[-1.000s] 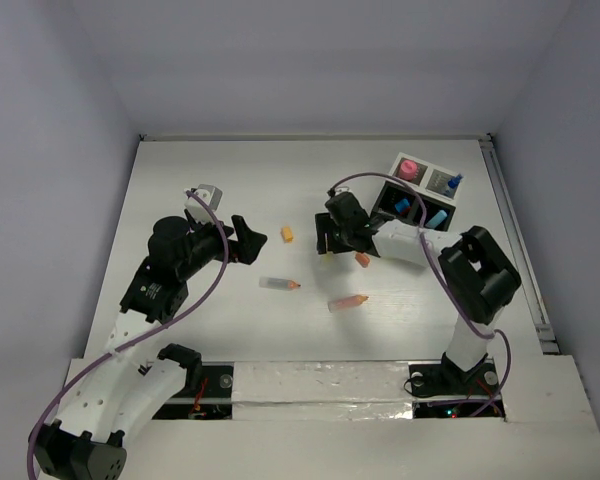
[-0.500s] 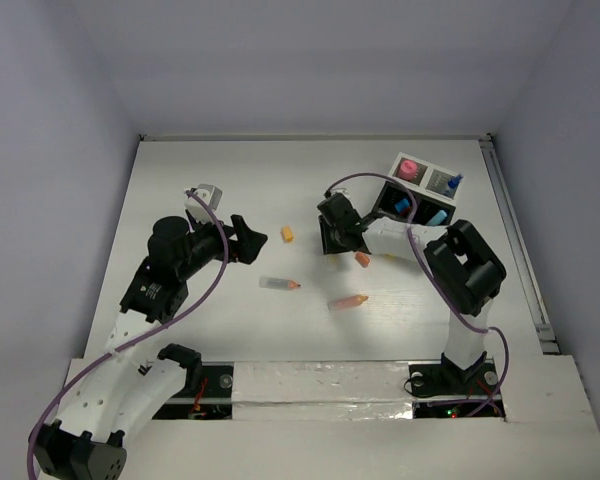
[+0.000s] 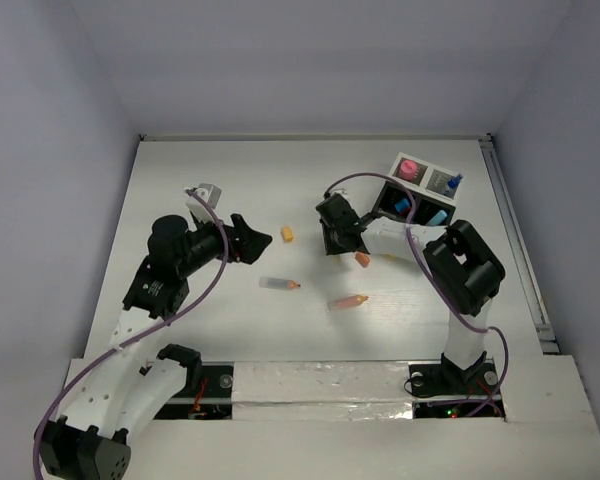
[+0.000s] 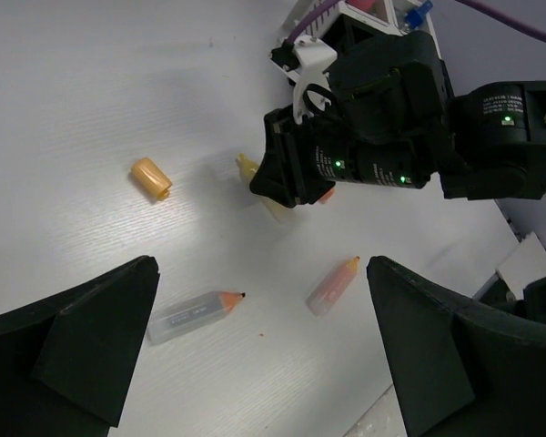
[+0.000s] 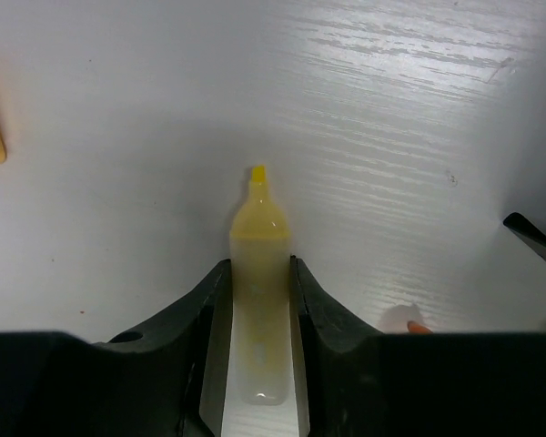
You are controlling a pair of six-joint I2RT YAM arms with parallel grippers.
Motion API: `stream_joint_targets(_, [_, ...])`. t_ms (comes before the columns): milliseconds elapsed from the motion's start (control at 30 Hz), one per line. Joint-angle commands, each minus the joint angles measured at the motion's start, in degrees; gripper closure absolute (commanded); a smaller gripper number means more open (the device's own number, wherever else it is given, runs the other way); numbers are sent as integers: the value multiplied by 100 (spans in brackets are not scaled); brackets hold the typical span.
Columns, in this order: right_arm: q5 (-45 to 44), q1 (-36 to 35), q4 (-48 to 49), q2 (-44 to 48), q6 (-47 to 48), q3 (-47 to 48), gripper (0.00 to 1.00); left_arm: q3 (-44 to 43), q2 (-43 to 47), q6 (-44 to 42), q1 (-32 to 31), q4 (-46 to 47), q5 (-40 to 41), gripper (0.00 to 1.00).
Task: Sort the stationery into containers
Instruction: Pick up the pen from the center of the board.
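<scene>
- The right arm's fingers (image 5: 187,332) are drawn narrow around the yellow stick (image 5: 259,232), one pressed against each long side.
- That stick lies flat on the white table (image 5: 400,109). Its pointed tip pokes out ahead of the fingers and its blunt end sits back between them.
- In the top view this grip is near the middle of the table, just left of the black box (image 3: 421,226).
- The left arm's fingers (image 4: 86,341) stand wide apart and hold nothing. They hang above the table left of centre and point toward the right arm.
- A small orange block (image 3: 287,235) lies on the table between the two arms' fingers, apart from both.
- A clear orange-tipped stick (image 3: 279,284) lies flat in front of the left arm's fingers, closer to the near edge, with its tip pointing right.
- An orange stick (image 3: 349,301) lies to the right of the clear one, slightly nearer the front edge, and the two do not touch.
- A short orange piece (image 3: 362,260) sits just beside the right arm's fingers on their near side. Whether it touches them cannot be told.
- The black box stands at the back right of the table, its rim edged in white.
- A pink round piece (image 3: 409,169) sits in the box's far left compartment.
- Light-blue pieces (image 3: 402,205) lie in the two nearer compartments.
- A darker blue piece (image 3: 454,182) stands in the far right compartment.
</scene>
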State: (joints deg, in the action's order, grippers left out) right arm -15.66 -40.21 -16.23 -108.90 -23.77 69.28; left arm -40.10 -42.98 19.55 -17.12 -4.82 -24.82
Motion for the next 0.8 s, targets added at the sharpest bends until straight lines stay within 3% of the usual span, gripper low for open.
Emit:
stream_joint_targets(0, [151, -49, 94, 124, -14, 112, 82, 28, 9, 31, 34, 429, -445, 1])
stream_joint_targets(167, [326, -49, 524, 747, -31, 332, 87, 72, 71, 93, 34, 622, -541, 1])
stream_joint_targets(300, [948, -49, 1191, 1318, -224, 385, 89, 116, 0, 137, 34, 719, -691, 1])
stream_joint_targets(433, [1521, -101, 2235, 1740, -707, 323, 90, 125, -113, 189, 34, 772, -735, 12])
stream_joint_targets(767, [1268, -1041, 3573, 1644, -1244, 464, 90, 134, -184, 260, 34, 851, -647, 26])
